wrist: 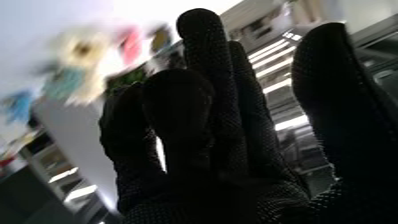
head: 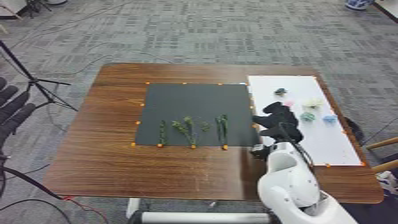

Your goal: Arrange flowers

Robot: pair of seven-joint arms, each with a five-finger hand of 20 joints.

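Observation:
In the head view my right hand (head: 280, 125) is over the left edge of the white board (head: 329, 145), its fingers relaxed and nothing seen in them. Beyond it on that board lie a pink flower (head: 287, 103), a cream flower (head: 312, 104), a pale green flower (head: 307, 117), a blue flower (head: 330, 119) and a dark flower (head: 281, 92). Green stems (head: 222, 131) and a leafy sprig (head: 188, 131) lie on the black mat (head: 191, 102). At the left edge is my left hand (head: 11, 111), fingers extended. The right wrist view has my right hand (wrist: 200, 145) with partly curled fingers and blurred flowers beyond.
The brown table (head: 89, 150) carries the mat and board side by side, with small orange markers along their edges. A black tripod (head: 34, 82) stands on the floor at the left. Chair parts (head: 384, 155) are by the table's right side.

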